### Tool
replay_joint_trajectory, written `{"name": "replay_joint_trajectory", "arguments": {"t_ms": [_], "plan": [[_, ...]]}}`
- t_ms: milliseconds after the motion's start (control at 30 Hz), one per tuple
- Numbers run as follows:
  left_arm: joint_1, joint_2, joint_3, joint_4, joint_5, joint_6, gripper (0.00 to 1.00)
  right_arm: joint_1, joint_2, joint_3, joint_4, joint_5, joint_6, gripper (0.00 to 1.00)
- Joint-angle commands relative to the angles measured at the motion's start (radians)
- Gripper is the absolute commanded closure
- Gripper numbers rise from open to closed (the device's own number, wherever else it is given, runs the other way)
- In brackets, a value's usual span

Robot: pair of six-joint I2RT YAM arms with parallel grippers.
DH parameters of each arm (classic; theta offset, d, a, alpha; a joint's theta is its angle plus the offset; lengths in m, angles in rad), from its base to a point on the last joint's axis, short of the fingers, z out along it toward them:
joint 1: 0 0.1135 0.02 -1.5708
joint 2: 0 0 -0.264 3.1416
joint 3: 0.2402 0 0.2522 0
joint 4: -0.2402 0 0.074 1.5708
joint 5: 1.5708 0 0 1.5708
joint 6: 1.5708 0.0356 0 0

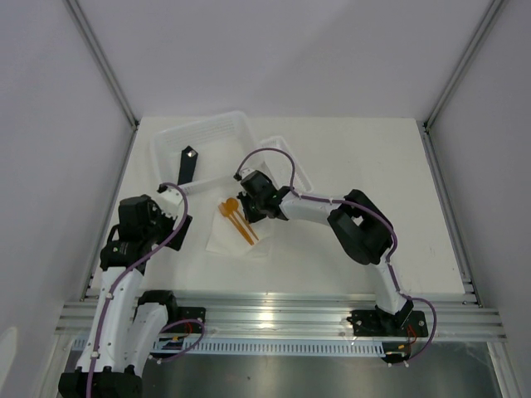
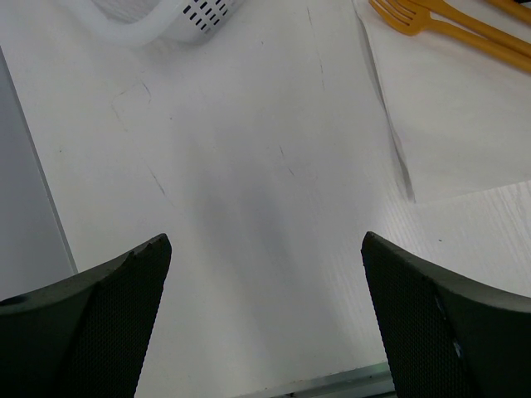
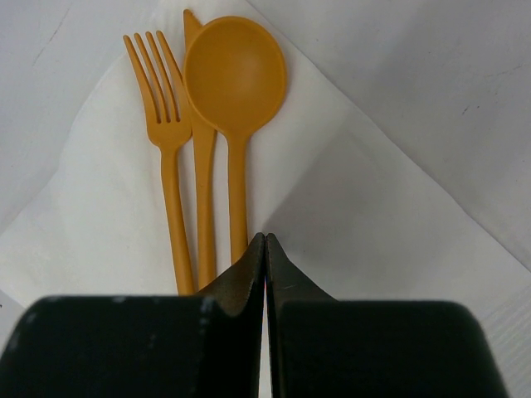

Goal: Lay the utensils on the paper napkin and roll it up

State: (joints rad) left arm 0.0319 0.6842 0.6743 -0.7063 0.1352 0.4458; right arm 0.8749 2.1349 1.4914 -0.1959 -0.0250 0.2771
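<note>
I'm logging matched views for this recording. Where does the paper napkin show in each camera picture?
Top external: the paper napkin lies left of centre, between the two arms.
Left wrist: it fills the upper right corner.
Right wrist: it spreads across the middle of the picture, beyond the shut right end effector.
Shared landmark: the orange utensils lying on it, seen in all three views.
</note>
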Motion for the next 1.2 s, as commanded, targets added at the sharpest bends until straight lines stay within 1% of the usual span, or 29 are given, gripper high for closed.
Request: {"name": "replay_joint_trajectory", "arguments": {"t_ms": [0, 500, 733, 867, 1033, 1067, 1133, 1167], "plan": [[-0.004, -0.012, 0.004, 0.014, 0.003, 0.002, 0.00, 0.007, -0.001, -0.008, 0.019, -0.012, 0.008, 1.00], [-0.006, -0.015, -0.001, 0.018, 0.001, 0.004, 0.00, 0.021, -0.004, -0.013, 0.050, -0.041, 0.004, 1.00], [-0.006, -0.017, 0.001, 0.014, -0.002, 0.004, 0.01, 0.019, 0.005, -0.010, 0.038, -0.032, 0.004, 1.00], [-0.006, -0.014, 0.001, 0.014, -0.002, 0.010, 0.01, 0.013, -0.024, -0.011, 0.033, -0.012, -0.009, 1.00], [-0.006, 0.027, 0.040, -0.002, 0.003, 0.048, 0.01, 0.004, -0.113, -0.013, 0.020, -0.006, -0.007, 1.00], [-0.009, 0.037, 0.069, -0.007, 0.003, 0.057, 0.01, 0.004, -0.133, -0.023, 0.018, -0.004, 0.002, 1.00], [-0.020, 0.064, 0.103, -0.024, 0.004, 0.080, 0.07, -0.001, -0.197, -0.049, 0.026, -0.018, 0.020, 1.00], [-0.021, 0.096, 0.114, -0.027, 0.003, 0.086, 0.09, -0.007, -0.220, -0.090, 0.032, -0.032, 0.037, 1.00]]}}
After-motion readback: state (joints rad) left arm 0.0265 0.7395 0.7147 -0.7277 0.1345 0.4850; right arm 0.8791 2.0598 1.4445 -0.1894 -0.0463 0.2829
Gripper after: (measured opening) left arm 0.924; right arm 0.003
